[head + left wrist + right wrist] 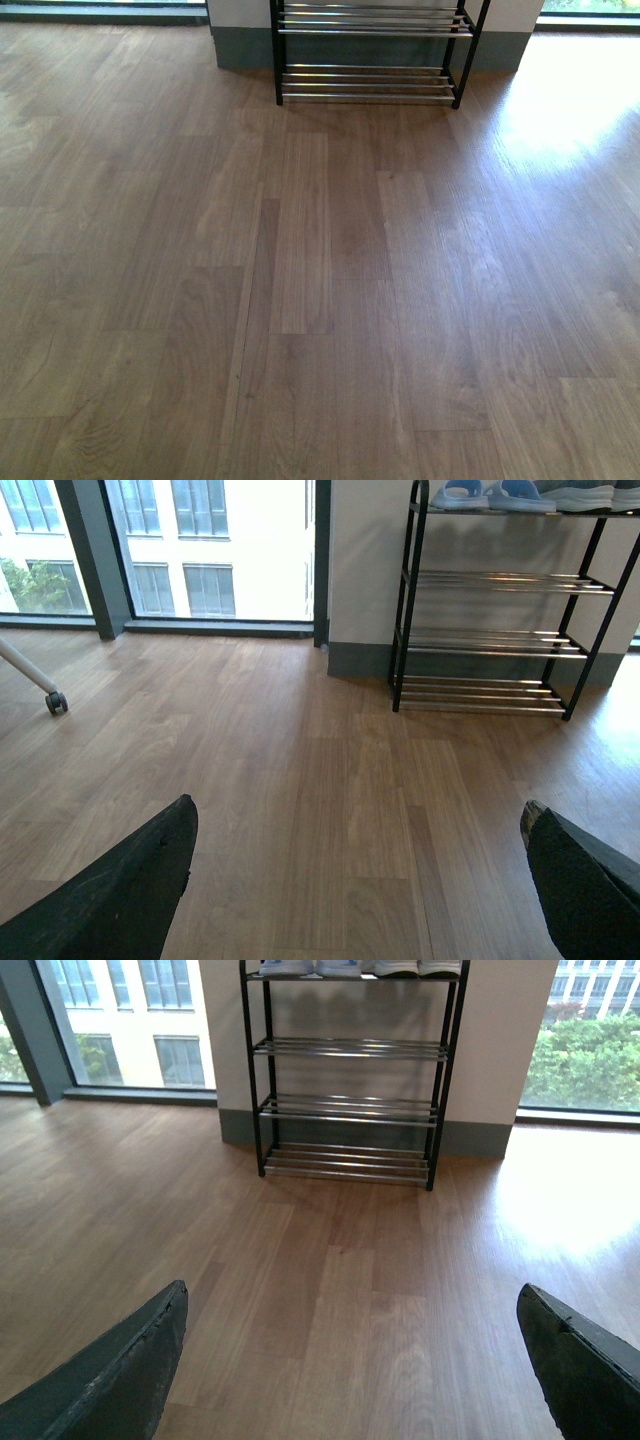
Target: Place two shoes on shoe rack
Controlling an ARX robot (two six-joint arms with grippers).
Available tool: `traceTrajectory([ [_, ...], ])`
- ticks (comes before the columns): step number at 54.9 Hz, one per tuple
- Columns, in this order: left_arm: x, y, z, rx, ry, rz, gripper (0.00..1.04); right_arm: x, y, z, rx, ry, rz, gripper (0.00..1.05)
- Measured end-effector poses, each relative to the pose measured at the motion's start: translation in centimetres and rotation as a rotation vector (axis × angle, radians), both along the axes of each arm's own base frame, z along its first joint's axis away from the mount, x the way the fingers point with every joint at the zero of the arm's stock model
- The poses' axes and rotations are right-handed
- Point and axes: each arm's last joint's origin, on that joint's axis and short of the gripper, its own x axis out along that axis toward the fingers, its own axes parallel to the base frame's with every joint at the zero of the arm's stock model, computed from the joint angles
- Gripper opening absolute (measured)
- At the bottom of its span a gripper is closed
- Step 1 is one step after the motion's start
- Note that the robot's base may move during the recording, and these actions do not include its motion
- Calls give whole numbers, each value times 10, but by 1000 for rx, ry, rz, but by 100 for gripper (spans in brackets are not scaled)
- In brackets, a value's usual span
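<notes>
**A:** Chrome bars on a black frame: the shoe rack [370, 50] stands against the wall across the wooden floor [320, 300]. Where are the shoes?

**B:** On its top tier, it seems. The left wrist view shows light-blue slides [495, 493] there, with grey sneakers [585, 494] beside them, white soles showing. The right wrist view catches only soles at its upper edge. No shoe lies on the floor.

**A:** How would they handle?

**B:** My guess is light. The slides look rubbery and bendy, best taken across the strap; the knit sneakers are soft above and firmer in the sole, so pinch at the heel collar or the sole's side.

**A:** Grippers?

**B:** Left gripper [360, 880] and right gripper [350, 1360] both have their jaws wide apart, with nothing between them.

**A:** Any brand or lettering?

**B:** None I can read
</notes>
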Motion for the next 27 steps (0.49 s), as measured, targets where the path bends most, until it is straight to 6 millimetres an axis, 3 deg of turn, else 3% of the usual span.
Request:
traceTrajectory([
  [27, 0, 0, 0, 0, 0, 0, 95, 0, 0, 0, 0, 0, 0, 95],
])
